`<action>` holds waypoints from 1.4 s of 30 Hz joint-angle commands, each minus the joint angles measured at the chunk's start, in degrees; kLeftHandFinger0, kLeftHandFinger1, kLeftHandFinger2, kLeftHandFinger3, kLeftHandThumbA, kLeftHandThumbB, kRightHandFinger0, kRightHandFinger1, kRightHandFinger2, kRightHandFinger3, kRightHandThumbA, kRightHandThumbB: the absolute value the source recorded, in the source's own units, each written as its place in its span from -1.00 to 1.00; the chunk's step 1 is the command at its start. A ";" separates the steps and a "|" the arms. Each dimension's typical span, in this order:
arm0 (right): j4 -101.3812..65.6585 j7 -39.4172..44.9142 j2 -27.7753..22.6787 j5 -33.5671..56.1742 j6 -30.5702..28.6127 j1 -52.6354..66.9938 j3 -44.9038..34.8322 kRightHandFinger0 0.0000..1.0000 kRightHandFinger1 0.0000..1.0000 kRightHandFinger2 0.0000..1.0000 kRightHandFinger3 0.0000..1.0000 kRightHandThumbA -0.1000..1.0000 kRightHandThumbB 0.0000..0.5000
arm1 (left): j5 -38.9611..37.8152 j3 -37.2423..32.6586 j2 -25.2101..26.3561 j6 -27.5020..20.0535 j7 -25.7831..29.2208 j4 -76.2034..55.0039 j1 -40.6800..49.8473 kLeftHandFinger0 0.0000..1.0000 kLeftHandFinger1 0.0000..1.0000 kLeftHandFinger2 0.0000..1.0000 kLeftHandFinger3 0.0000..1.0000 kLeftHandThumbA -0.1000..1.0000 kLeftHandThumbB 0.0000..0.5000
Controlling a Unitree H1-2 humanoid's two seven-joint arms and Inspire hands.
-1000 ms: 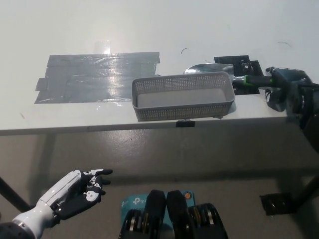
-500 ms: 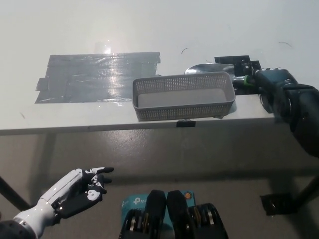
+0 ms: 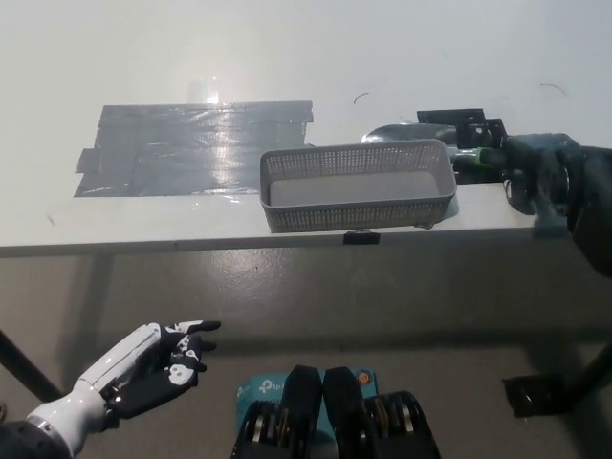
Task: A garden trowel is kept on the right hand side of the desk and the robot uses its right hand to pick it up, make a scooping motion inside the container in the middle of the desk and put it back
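The garden trowel lies on the desk behind the container's right end, its silver blade (image 3: 393, 132) to the left and its green and black handle (image 3: 475, 158) to the right. My black right hand (image 3: 547, 180) is at the handle's outer end, covering it; its grip is blurred. The grey mesh container (image 3: 359, 212) stands at the desk's front middle and holds nothing that I can see. My white left hand (image 3: 143, 369) rests open at the lower left, below the desk.
A patch of grey tape (image 3: 191, 148) covers the desk left of the container. A black mat (image 3: 461, 119) lies under the trowel. The desk's front edge (image 3: 191, 245) runs just before the container.
The camera has shifted slightly, moving the whole picture right. My right hand has closed a little at the end of the trowel's handle. The trowel and the left hand stay put.
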 commanded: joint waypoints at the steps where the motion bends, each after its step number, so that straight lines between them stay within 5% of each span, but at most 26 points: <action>1: -0.49 4.36 -0.06 -0.19 0.82 0.37 0.73 -0.56 -0.14 0.58 1.00 0.06 0.50 | 0.78 0.71 1.13 0.75 -1.47 -1.55 -1.71 0.56 0.69 0.81 1.00 1.00 -0.37; 2: -0.85 4.34 -0.15 -0.15 0.92 0.58 0.67 -0.66 -0.24 0.49 1.00 0.05 0.52 | 0.79 0.68 1.13 0.75 -1.53 -1.58 -1.71 0.57 0.69 0.81 1.00 1.00 -0.36; 3: -2.24 0.28 -0.14 -1.71 -1.83 1.88 1.86 -0.49 -0.13 0.48 1.00 -0.26 -0.02 | 0.94 0.47 1.30 0.75 -1.73 -1.68 -1.89 0.57 0.70 0.82 1.00 1.00 -0.37; 4: -2.58 -0.15 -0.22 -1.86 -2.08 2.08 2.00 -0.48 -0.14 0.47 1.00 -0.29 -0.09 | 1.00 0.46 1.30 0.75 -1.80 -1.71 -1.95 0.58 0.70 0.82 1.00 1.00 -0.37; 5: -2.68 -2.59 0.45 -2.12 -2.96 2.69 2.22 -0.74 -0.38 0.19 1.00 -0.89 -0.99 | 1.10 0.46 1.34 0.75 -2.18 -1.68 -2.20 0.59 0.72 0.85 1.00 1.00 -0.33; 6: -3.17 -2.99 0.51 -2.45 -3.42 2.89 2.57 -0.87 -0.48 0.05 1.00 -0.98 -1.00 | 0.90 0.50 1.26 0.75 -2.13 -1.60 -2.23 0.59 0.72 0.84 1.00 1.00 -0.29; 7: -3.88 -4.26 0.58 -3.37 -3.74 3.19 3.19 -0.98 -0.75 -0.24 0.90 -1.00 -0.64 | 0.90 0.54 1.15 0.75 -2.43 -1.44 -2.50 0.58 0.72 0.84 1.00 1.00 -0.26; 8: -4.61 -6.12 0.45 -3.88 -4.30 3.66 3.46 -1.00 -0.76 -0.28 0.68 -1.00 -0.87 | 0.81 0.36 1.18 0.75 -2.49 -1.35 -2.90 0.58 0.73 0.84 1.00 1.00 -0.26; 10: -5.42 -7.72 0.37 -4.02 -4.62 4.17 3.50 -0.91 -0.26 0.02 0.56 -1.00 -1.00 | 0.66 0.20 1.18 0.75 -2.29 -1.56 -3.21 0.56 0.72 0.84 1.00 1.00 -0.28; 11: -6.01 -8.67 0.28 -4.63 -4.69 4.54 3.89 -0.93 -0.18 0.14 0.50 -1.00 -1.00 | 0.67 0.13 1.20 0.75 -2.29 -1.48 -3.34 0.56 0.72 0.84 1.00 1.00 -0.27; 15: -6.20 -17.19 0.31 -8.70 -5.19 5.89 6.74 -1.00 -0.44 -0.05 -0.25 -0.83 -1.00 | 1.33 -0.20 1.07 0.75 -2.52 -1.27 -3.71 0.58 0.73 0.84 1.00 1.00 -0.25; 16: -6.72 -19.10 0.09 -9.26 -5.50 6.37 7.18 -1.00 -0.49 -0.07 -0.45 -0.61 -1.00 | 1.22 -0.20 1.00 0.75 -2.44 -1.23 -3.72 0.57 0.72 0.82 1.00 1.00 -0.24; 20: -6.05 -25.86 -0.13 -9.28 -7.26 8.15 6.89 -1.00 -0.60 -0.13 -0.79 -0.55 -1.00 | 1.15 -0.35 1.18 0.75 -2.69 -1.10 -3.66 0.55 0.72 0.83 1.00 1.00 -0.22; 25: -5.70 -28.65 -0.16 -7.85 -9.27 10.00 5.11 -1.00 -0.60 -0.07 -0.78 -0.84 -1.00 | 1.19 -0.64 1.10 0.75 -2.71 -0.81 -3.37 0.56 0.70 0.78 1.00 1.00 -0.16; 28: -7.20 -28.12 -0.44 -7.62 -8.45 11.41 4.42 -1.00 -0.52 0.02 -0.69 -0.60 -1.00 | 1.66 -1.01 1.24 0.75 -2.78 -1.00 -3.08 0.56 0.69 0.79 1.00 1.00 -0.19; 32: -7.21 -29.35 -0.70 -5.48 -10.06 13.88 1.92 -1.00 -0.62 -0.05 -0.71 -0.99 -1.00 | 1.57 -1.31 1.13 0.75 -3.10 -1.06 -2.83 0.60 0.72 0.83 1.00 1.00 -0.19; 33: -7.18 -29.03 -0.74 -5.07 -10.28 14.29 1.37 -0.82 -0.41 0.10 -0.51 -1.00 -1.00 | 1.38 -1.48 1.36 0.75 -2.89 -1.26 -2.73 0.60 0.73 0.83 1.00 1.00 -0.20; 34: -7.12 -29.16 -0.78 -5.12 -10.51 14.38 1.16 -0.97 -0.53 -0.10 -0.59 -1.00 -1.00 | 1.41 -1.49 1.38 0.75 -2.87 -1.23 -2.74 0.60 0.73 0.83 1.00 1.00 -0.20; 37: -7.68 -28.24 -1.24 -4.41 -11.26 14.60 0.02 -1.00 -0.70 -0.26 -0.56 -1.00 -1.00 | 1.30 -1.49 1.40 0.75 -2.85 -1.07 -2.76 0.63 0.74 0.85 1.00 1.00 -0.17; 39: -9.26 -26.74 -2.27 -2.72 -11.54 14.59 -1.99 -0.99 -0.63 -0.28 -0.20 -1.00 -1.00 | 1.30 -1.33 1.32 0.75 -3.07 -0.94 -2.74 0.60 0.73 0.84 1.00 1.00 -0.16; 42: -11.19 -25.79 -2.62 -1.97 -11.03 15.74 -3.48 -1.00 -0.69 -0.43 -0.35 -1.00 -1.00 | 0.96 -1.36 1.96 0.75 -2.90 -1.73 -1.25 0.61 0.74 0.84 1.00 1.00 -0.17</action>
